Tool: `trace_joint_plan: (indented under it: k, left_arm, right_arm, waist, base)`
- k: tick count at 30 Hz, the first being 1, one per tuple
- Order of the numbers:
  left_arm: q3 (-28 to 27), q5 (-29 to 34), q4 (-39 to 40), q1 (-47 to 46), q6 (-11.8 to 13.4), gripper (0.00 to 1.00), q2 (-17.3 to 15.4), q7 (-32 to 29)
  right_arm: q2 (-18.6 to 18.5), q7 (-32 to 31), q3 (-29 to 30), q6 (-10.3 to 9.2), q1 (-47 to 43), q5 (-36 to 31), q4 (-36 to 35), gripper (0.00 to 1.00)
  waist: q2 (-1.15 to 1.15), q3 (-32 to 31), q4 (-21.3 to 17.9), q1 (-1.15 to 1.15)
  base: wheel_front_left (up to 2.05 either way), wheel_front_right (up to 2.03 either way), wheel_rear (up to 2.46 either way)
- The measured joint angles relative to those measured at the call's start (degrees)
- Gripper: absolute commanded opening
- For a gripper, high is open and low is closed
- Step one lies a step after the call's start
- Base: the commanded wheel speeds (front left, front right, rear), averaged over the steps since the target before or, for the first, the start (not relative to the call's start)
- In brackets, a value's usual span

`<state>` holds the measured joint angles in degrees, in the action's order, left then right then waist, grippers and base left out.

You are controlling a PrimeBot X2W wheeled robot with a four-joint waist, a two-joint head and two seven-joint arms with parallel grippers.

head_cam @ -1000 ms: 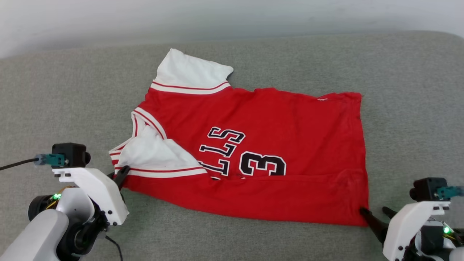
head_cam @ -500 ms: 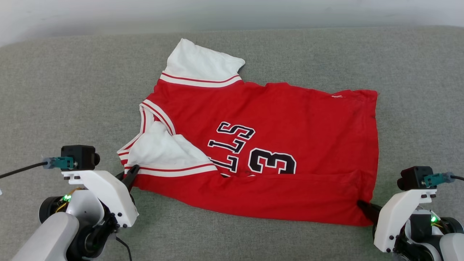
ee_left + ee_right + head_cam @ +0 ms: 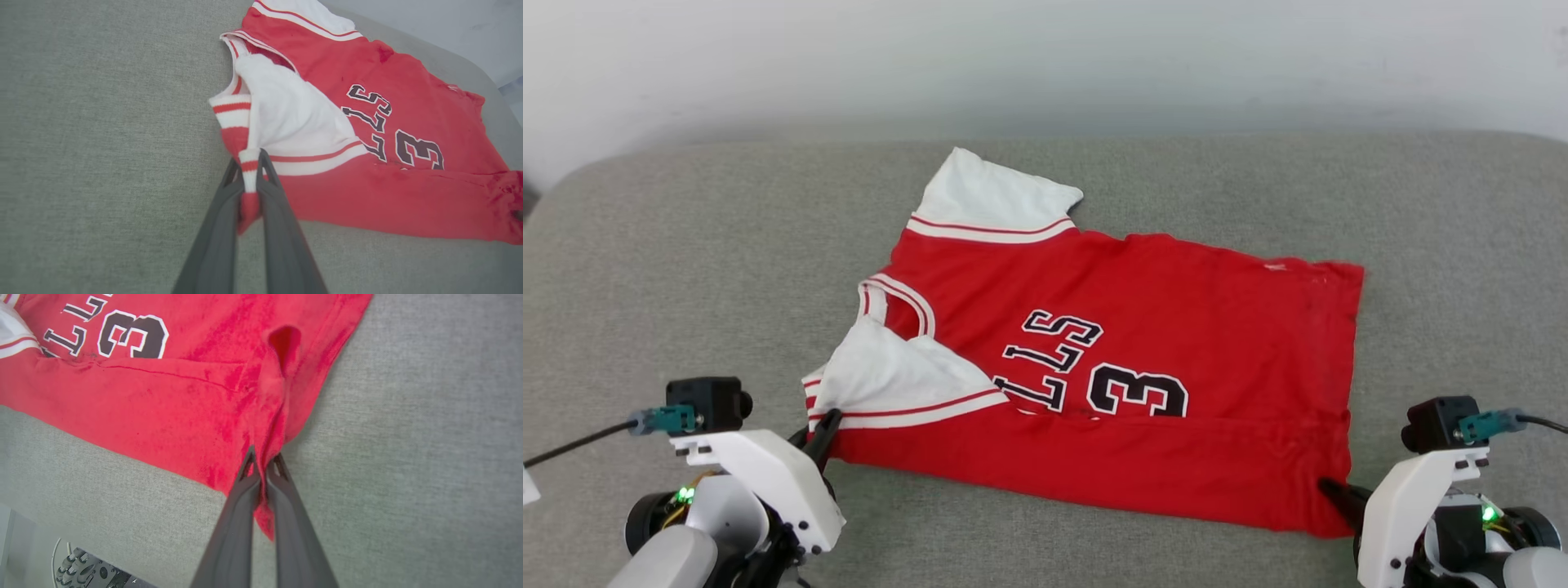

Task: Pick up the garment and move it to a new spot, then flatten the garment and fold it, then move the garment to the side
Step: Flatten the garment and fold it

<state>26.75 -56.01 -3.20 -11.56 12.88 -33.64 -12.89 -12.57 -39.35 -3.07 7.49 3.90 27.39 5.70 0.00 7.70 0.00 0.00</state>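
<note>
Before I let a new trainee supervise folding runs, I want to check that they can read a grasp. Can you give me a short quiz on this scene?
1. True or false: the left jaws are shut on the basketball jersey's red-white striped trim.
2. The right jaws pinch: A the neck opening, B the red hem corner, C the printed number.
3. Fill in: the jersey's far sleeve is ___ in colour.
Key: 1 true; 2 B; 3 white.
</note>
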Motion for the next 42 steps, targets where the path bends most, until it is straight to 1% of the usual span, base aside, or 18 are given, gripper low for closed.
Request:
trace_joint_plan:
  k: [12, 17, 19, 20, 21, 22, 25, 28, 29, 34, 37, 42]
  left_arm:
    - [-1.4, -3.0, 0.7, 10.3, 2.8, 0.00, 0.1, 2.0]
    - [-1.0, -4.2, 0.8, 13.4, 3.2, 0.00, 0.4, 1.6]
    - [-1.0, -4.6, -0.1, 13.4, 3.2, 0.00, 1.4, 1.9]
    - [-1.0, -4.7, -1.0, 13.1, 3.2, 0.00, 1.9, 2.3]
    - [-1.0, -4.7, -1.8, 12.7, 3.2, 0.65, 2.4, 2.3]
    - [-0.7, -4.6, -2.5, 12.1, 3.0, 1.00, 2.6, 2.3]
    - [-0.8, -4.0, -4.2, 10.1, 2.4, 1.00, 3.2, 3.2]
    - [-1.4, -2.6, -4.9, 8.3, 2.1, 1.00, 3.2, 5.4]
    - [-1.6, -2.4, -4.9, 7.7, 1.7, 1.00, 3.1, 6.0]
    - [-2.6, 0.5, -4.3, 4.4, 1.7, 1.00, 2.3, 9.6]
    - [-2.9, 2.3, -3.6, 1.8, 1.8, 1.00, 2.2, 11.5]
    - [-4.1, 4.0, -3.5, -4.0, 1.7, 1.00, 2.0, 13.4]
  right_arm:
    - [0.0, -0.6, 0.0, 0.00, -5.7, 1.0, -1.8, 0.00]
    - [-0.2, -1.0, 1.6, 0.00, -7.2, 1.5, -1.5, 0.00]
    - [-0.1, -0.5, 1.9, 0.00, -7.6, 1.4, -1.1, 0.00]
    - [-0.1, 0.1, 2.1, 0.00, -7.6, 1.3, -0.9, 0.33]
    - [-0.1, 0.8, 2.3, 0.00, -7.6, 0.9, -0.7, 0.86]
    - [-0.1, 1.7, 2.3, 0.00, -7.6, 0.6, -0.6, 1.00]
    - [0.0, 5.5, 1.7, 0.00, -7.5, -0.4, -1.1, 1.00]
    - [-0.1, 11.1, 2.0, 0.00, -7.2, -3.6, -1.9, 1.00]
    - [0.2, 13.0, 2.5, 0.00, -7.0, -4.3, -2.4, 1.00]
    - [2.0, 21.2, 4.4, 0.01, -5.0, -9.5, -5.0, 1.00]
    - [3.5, 24.8, 5.4, 0.00, -4.1, -11.6, -6.7, 1.00]
    - [5.4, 28.9, 5.4, 0.01, -1.3, -13.5, -10.4, 1.00]
  waist:
    - [0.00, -5.9, 2.5, 0.00]
    - [0.00, -7.0, 3.2, -0.01]
    - [0.00, -7.0, 3.4, -0.01]
    - [0.00, -6.9, 3.5, -0.01]
    - [0.00, -6.8, 3.5, -0.01]
    - [0.00, -6.7, 3.5, -0.01]
    - [0.00, -6.3, 3.2, -0.01]
    - [0.00, -6.0, 2.4, -0.01]
    - [0.00, -6.0, 2.1, -0.01]
    - [0.00, -5.9, 0.4, 0.00]
    - [0.00, -5.7, -0.7, 0.00]
    - [0.00, -3.7, -2.3, 0.00]
  base:
    - [0.00, 0.00, 0.00]
    - [0.00, 0.00, 0.00]
    - [0.00, 0.00, 0.00]
    - [0.00, 0.00, 0.00]
    - [0.00, 0.00, 0.00]
    - [0.00, 0.00, 0.00]
    - [0.00, 0.00, 0.00]
    - [0.00, 0.00, 0.00]
    - [0.00, 0.00, 0.00]
    - [0.00, 0.00, 0.00]
    - [0.00, 0.00, 0.00]
    - [0.00, 0.00, 0.00]
